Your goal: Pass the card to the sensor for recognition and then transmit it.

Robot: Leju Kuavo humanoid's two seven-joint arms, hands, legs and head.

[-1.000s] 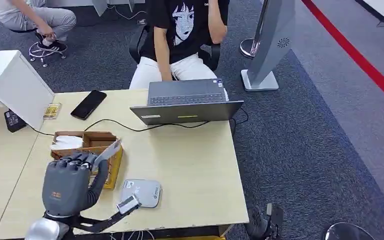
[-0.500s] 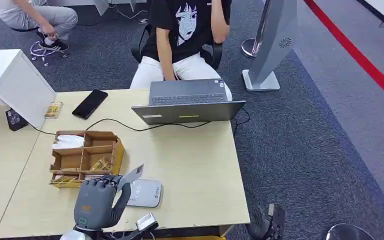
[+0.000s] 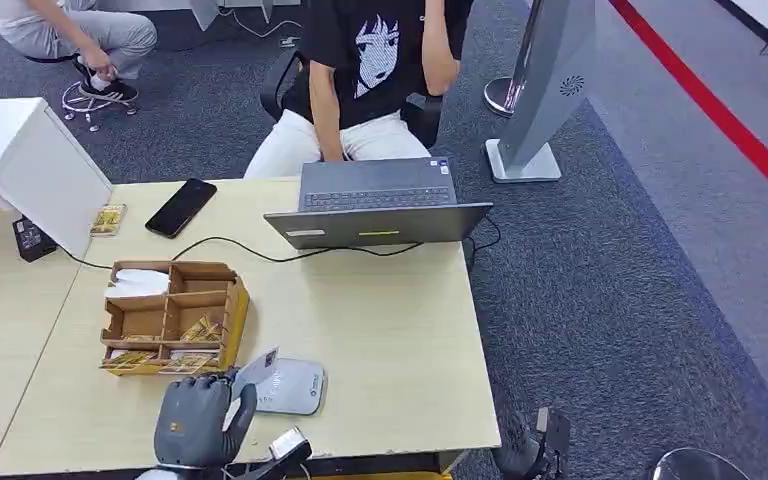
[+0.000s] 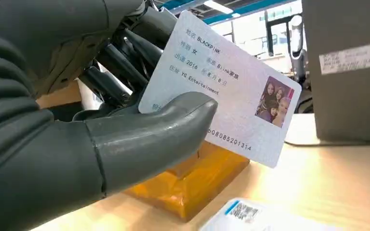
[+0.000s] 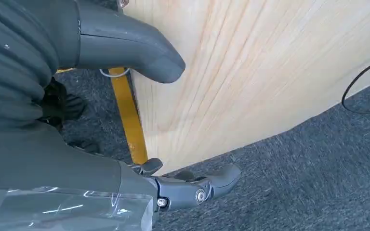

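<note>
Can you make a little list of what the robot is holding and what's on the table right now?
holding: left hand pinches the card
card face: printed text and a small photo, seen in the left wrist view
sensor: grey reader flat on the table, just under the card
box: cardboard organizer behind the hand
also on table: open laptop, black phone
right hand: holds nothing, beside the table edge
person: seated behind the laptop

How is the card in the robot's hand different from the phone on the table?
The card is pale with printing and a photo; the phone is black. The card is held tilted off the table by the left hand; the phone lies flat, untouched. Both are thin rectangles.
</note>
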